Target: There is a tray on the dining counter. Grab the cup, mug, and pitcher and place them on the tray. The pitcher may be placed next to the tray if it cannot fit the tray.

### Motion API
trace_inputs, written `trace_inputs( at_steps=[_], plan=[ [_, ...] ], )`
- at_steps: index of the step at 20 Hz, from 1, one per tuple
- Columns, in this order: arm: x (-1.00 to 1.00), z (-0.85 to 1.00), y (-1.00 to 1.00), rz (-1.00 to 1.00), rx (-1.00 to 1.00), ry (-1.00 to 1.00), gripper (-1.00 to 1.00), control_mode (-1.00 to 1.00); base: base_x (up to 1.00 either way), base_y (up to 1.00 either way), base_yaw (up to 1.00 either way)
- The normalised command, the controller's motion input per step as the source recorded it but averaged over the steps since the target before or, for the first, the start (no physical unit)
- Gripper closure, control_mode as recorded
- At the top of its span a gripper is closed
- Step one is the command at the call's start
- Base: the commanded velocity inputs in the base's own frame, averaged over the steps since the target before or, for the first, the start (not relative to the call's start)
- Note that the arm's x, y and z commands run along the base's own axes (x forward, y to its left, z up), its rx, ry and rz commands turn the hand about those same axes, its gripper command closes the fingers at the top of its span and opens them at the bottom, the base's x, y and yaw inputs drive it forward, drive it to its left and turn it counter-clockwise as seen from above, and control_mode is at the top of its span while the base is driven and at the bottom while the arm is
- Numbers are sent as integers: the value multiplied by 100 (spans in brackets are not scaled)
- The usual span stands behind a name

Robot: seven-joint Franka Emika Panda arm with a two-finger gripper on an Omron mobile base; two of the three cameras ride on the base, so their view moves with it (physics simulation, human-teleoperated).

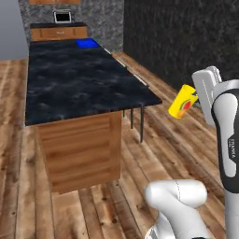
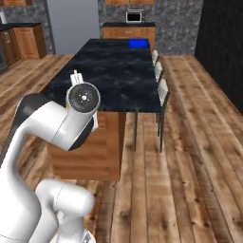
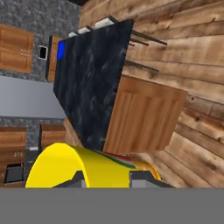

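Gripper (image 1: 195, 99) is clamped on the yellow cup (image 1: 183, 101), carried in the air well off the near end of the dining counter (image 1: 79, 81), out over the wood floor (image 1: 168, 140). In the left base view the cup is tilted, rim up and toward the gripper, red-orange mark facing the camera. Hand view shows the fingertips (image 3: 142, 177) closing on the cup wall near the rim, the cup lying sideways across the bottom of the view.

Blue tray (image 1: 87, 43) sits at the far right corner of the counter top, long way from the cup. Stools (image 2: 162, 92) line the counter's right edge.

Handling: cup looks rigid, light, smooth-sided, so probably slippery in a pinch grip; a hold across the wall just under the rim seems right. Tilt needs righting before it is set down on the tray. Contact depth hard to judge; the fingers are mostly hidden.
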Motion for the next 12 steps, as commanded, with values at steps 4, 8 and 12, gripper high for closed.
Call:
trace_inputs(
  at_steps=[4,8,12],
  plan=[
    [0,0,0,0,0,0,100,100,58,-100,8],
    [0,0,0,0,0,0,100,100,70,-100,13],
    [0,0,0,0,0,0,100,100,75,-100,20]
  ],
)
